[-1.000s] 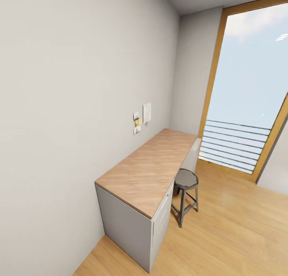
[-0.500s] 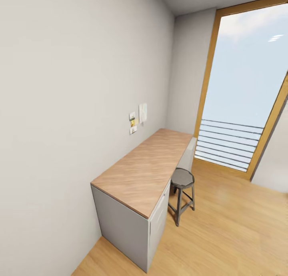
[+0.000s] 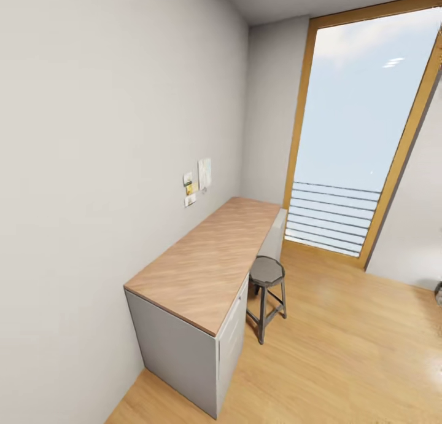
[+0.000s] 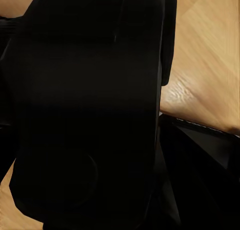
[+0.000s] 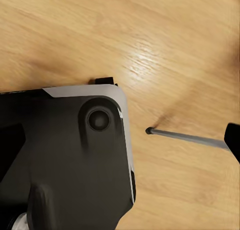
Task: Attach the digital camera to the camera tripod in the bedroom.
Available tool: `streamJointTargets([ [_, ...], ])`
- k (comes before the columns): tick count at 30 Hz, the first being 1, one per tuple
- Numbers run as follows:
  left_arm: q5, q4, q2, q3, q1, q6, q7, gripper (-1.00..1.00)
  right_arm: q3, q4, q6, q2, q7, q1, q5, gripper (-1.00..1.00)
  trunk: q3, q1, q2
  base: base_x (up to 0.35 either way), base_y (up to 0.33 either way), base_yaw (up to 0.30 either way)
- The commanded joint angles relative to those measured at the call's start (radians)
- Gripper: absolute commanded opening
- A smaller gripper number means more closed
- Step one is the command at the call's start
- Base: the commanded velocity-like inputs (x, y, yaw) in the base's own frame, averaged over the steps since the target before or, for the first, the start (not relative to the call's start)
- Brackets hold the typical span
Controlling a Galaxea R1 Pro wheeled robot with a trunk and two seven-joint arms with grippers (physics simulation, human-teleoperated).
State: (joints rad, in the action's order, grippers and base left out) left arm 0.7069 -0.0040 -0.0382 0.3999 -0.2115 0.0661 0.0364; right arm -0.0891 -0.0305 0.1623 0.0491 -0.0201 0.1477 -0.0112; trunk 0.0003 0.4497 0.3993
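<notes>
The digital camera and the camera tripod cannot be made out for certain. In the left wrist view a large black rounded shape sits right against the lens, and I cannot tell what it is or how the left gripper stands. In the right wrist view a thin grey rod with a dark tip hangs low over the light wood floor, beside a black body with a grey edge. I cannot tell what the rod belongs to.
A wood-topped desk on a grey cabinet stands along the left wall, with a round dark stool at its side. Beyond is a tall wood-framed window with a railing. Open wood floor spreads to the right. Paper notes hang above the desk.
The whole head view has shifted: desk, stool and window now sit further left, and more floor and right-hand wall show. That is the camera moving, not the things.
</notes>
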Motion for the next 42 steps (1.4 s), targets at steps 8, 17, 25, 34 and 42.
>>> streamJointTargets([
  [8, 0.009, 0.001, 0.0, 0.009, 0.0, 0.003, 0.005, -1.0, -0.008, -0.003, 0.006, 0.0, 0.0, 0.001, -0.001, 1.0, 0.0, 0.0, 0.001, 0.0, 0.0, -0.149],
  [17, 0.009, 0.001, 0.0, 0.009, 0.0, 0.003, 0.005, -1.0, -0.008, -0.003, 0.006, 0.0, 0.0, 0.001, -0.001, 1.0, 0.0, 0.0, 0.001, 0.0, 0.0, -0.147],
  [25, 0.009, 0.001, 0.0, 0.008, 0.0, 0.003, 0.005, -1.0, -0.008, -0.003, 0.006, 0.0, 0.0, 0.001, -0.001, 1.0, 0.0, 0.0, 0.001, 0.0, 0.0, -0.149],
  [34, 0.009, 0.001, 0.0, 0.008, 0.0, 0.003, 0.005, -1.0, -0.008, -0.003, 0.006, 0.0, 0.0, 0.001, -0.001, 1.0, 0.0, 0.0, 0.001, 0.0, 0.0, -0.152],
  [42, 0.009, 0.001, 0.0, 0.009, 0.0, 0.003, 0.005, -1.0, -0.008, -0.003, 0.006, 0.0, 0.0, 0.001, -0.001, 1.0, 0.0, 0.0, 0.001, 0.0, 0.0, -0.155],
])
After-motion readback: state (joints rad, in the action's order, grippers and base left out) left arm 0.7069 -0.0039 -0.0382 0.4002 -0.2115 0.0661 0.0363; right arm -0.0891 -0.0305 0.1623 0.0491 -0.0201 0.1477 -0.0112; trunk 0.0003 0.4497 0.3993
